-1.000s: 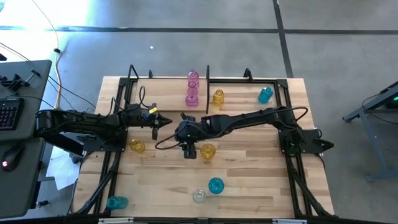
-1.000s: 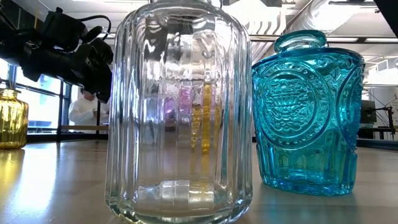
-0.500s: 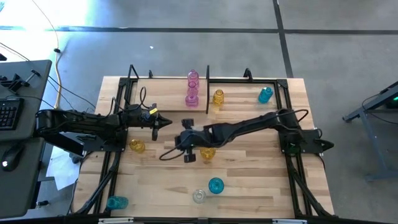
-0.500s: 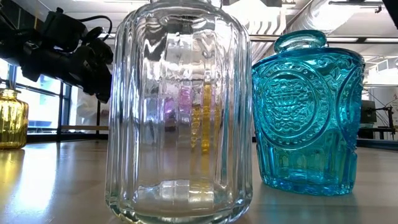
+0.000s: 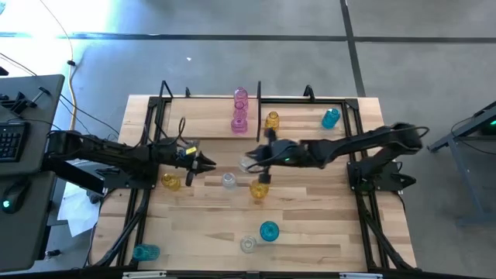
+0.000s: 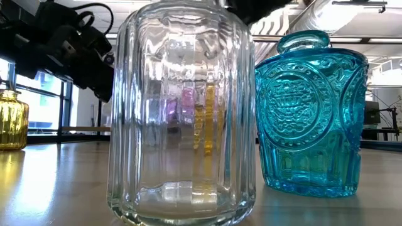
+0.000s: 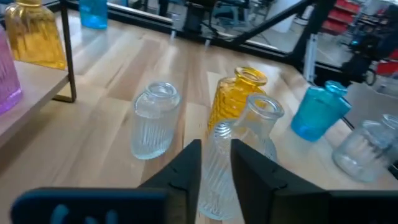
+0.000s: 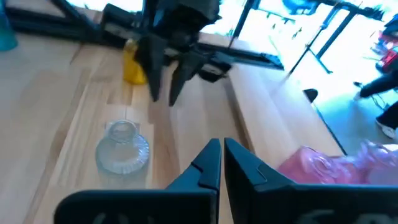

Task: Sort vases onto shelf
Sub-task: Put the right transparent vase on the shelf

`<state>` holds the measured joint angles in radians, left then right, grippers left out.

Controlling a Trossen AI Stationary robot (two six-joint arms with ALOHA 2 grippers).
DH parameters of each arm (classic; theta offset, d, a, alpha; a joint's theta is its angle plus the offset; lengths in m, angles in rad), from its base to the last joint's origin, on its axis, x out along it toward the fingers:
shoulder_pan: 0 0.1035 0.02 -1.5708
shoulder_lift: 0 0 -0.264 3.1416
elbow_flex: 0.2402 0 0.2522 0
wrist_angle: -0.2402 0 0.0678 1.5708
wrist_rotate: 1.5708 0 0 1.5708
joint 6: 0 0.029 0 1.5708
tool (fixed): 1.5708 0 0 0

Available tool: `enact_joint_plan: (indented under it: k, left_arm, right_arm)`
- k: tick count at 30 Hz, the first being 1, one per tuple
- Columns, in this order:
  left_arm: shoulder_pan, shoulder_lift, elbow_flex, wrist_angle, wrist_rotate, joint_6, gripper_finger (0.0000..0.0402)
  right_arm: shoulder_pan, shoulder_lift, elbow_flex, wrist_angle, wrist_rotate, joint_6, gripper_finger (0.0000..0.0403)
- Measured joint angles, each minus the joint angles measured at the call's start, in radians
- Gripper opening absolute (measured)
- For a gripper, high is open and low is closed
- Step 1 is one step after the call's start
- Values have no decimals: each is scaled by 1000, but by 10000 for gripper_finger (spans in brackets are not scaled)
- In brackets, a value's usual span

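The left claw (image 5: 203,160) hangs over the middle of the worktop (image 5: 325,217), just near of the shelf (image 5: 201,116), with its fingers partly spread. The right wrist view shows nothing gripped between them. In its own wrist view some clear ribbed glass shows through the gap, though I cannot tell whether it touches the fingers.

The right claw (image 5: 249,163) reaches in from the right, tip to tip with the left one but apart from it. Its fingers are pressed together and hold nothing.

A clear vase (image 5: 229,180) stands upright on the worktop between the two claws and a little nearer. An amber vase (image 5: 260,188) stands just to its right, and another amber vase (image 5: 170,182) stands below the left arm.

On the shelf along the far edge stand two pink vases (image 5: 239,122) (one behind the other); on the worktop to the right of the shelf stand an amber one (image 5: 272,120) and a teal one (image 5: 331,118) farther right.

Near the front edge a teal vase (image 5: 269,229) and a second clear vase (image 5: 247,244) stand close together. Another teal vase (image 5: 145,252) sits at the near left corner.
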<state>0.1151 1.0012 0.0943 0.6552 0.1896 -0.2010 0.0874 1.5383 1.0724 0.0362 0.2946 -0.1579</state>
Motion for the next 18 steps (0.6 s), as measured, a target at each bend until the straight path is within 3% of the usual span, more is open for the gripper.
enact_joint_plan:
  k: [8,14,18]
  left_arm:
    - [-139,0,42,1,-203,-51,170]
    - [-182,21,68,-5,-221,-60,219]
    - [-205,67,81,-6,-243,-60,229]
  right_arm:
    - [-51,-180,-259,214,-8,2,0]
    - [-56,-209,-309,231,-14,1,0]
    - [-56,-209,-310,231,-14,-1,0]
